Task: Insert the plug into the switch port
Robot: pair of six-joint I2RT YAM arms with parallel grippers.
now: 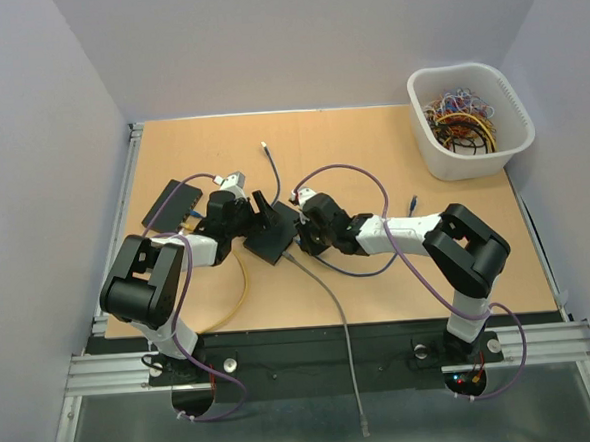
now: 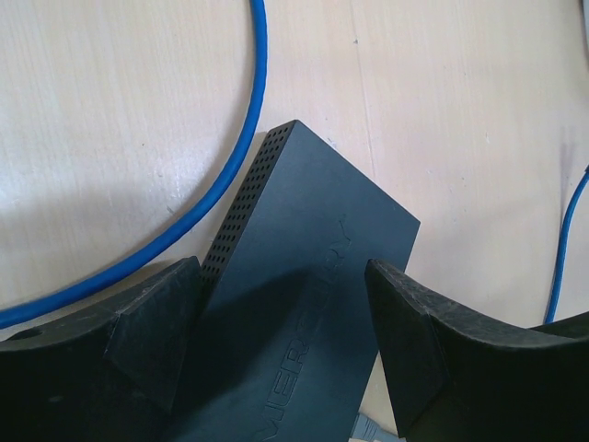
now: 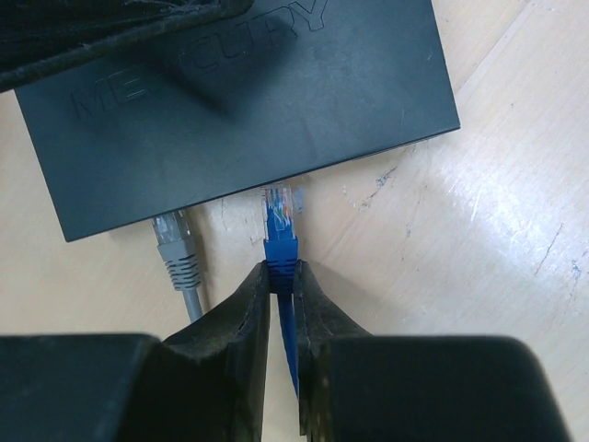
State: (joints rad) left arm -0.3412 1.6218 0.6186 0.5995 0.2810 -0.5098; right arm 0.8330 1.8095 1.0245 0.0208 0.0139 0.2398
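We find the switch (image 1: 273, 232) near the middle of the tabletop (image 1: 370, 136). The left claw (image 2: 281, 313) stands apart astride it, one finger at each side. The right claw (image 3: 283, 276) is clamped on the blue plug (image 3: 282, 216), whose clear tip meets the switch's port edge just beside a seated grey cable (image 3: 175, 247). A blue cable (image 2: 230, 184) curves past the switch's corner. A white bin (image 1: 469, 120) sits well apart at the far right corner, and a black box (image 1: 169, 204) lies near the left edge.
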